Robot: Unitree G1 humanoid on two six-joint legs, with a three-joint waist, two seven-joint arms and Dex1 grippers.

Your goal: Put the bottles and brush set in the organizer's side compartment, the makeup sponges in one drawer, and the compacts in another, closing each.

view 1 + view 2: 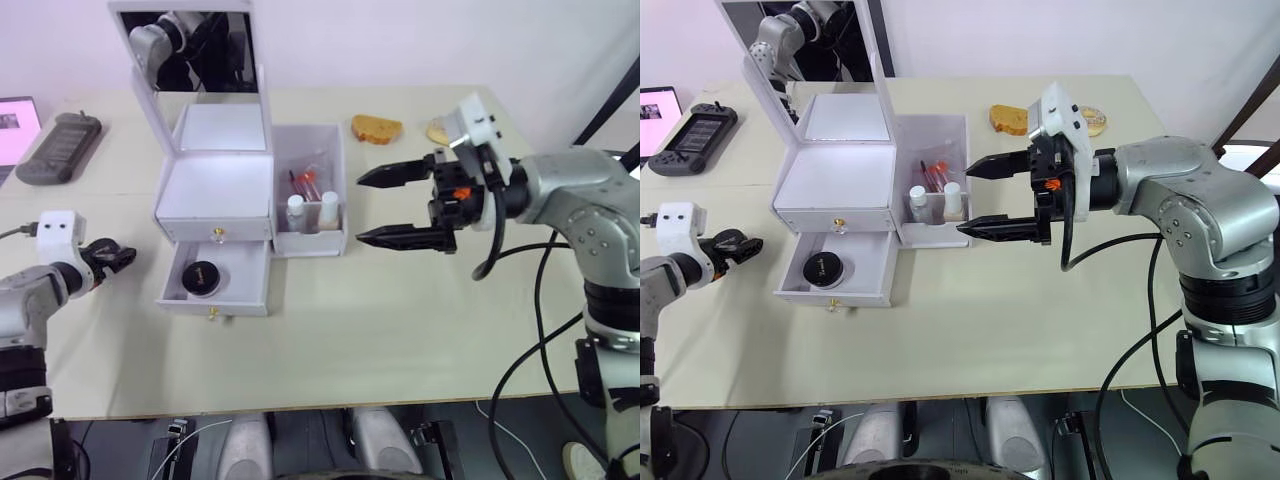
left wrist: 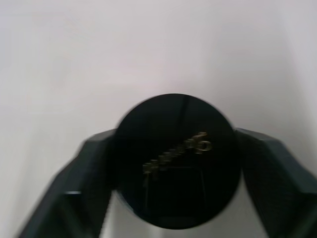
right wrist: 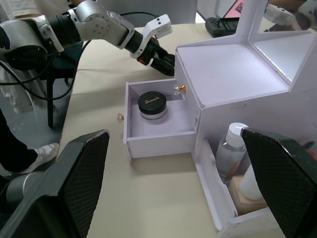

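Left wrist view: left tool (image 2: 173,198) clamps a black compact (image 2: 176,161); right tool (image 1: 400,207) gapes empty.

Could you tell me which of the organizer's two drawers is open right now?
The lower drawer is pulled out, with a black compact inside; the upper drawer sits shut, flush with the front.

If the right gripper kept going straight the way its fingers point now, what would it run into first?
Most likely the organizer's side compartment. The open right gripper points at its outer wall, with the bottles just behind it. Its height above the table is hard to judge, so it might pass over the wall and meet the bottles instead.
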